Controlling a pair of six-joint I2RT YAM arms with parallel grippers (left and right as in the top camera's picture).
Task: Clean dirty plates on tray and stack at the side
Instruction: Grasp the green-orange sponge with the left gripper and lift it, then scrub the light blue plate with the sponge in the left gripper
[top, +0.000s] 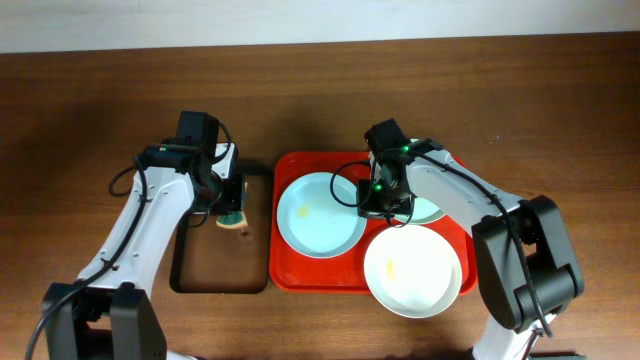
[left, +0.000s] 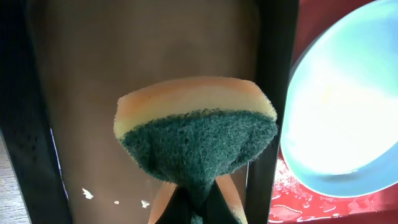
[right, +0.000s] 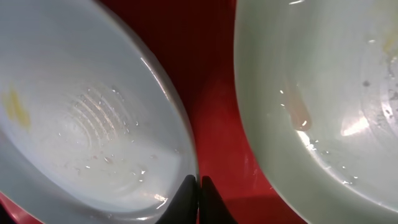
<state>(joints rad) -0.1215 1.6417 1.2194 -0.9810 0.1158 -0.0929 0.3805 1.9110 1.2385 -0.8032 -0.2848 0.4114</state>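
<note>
The red tray holds three plates. The pale blue plate lies at its left with a small yellow smear; it also shows in the left wrist view and the right wrist view. The pale green plate lies at the back right, partly under my right arm, and shows in the right wrist view. The white plate sits at the front right, overhanging the tray rim. My right gripper is shut on the blue plate's right rim. My left gripper is shut on a yellow-and-green sponge above the black tray.
A narrow black tray lies left of the red tray on the brown wooden table; its rim stands between the sponge and the blue plate. Water droplets sit on the red tray.
</note>
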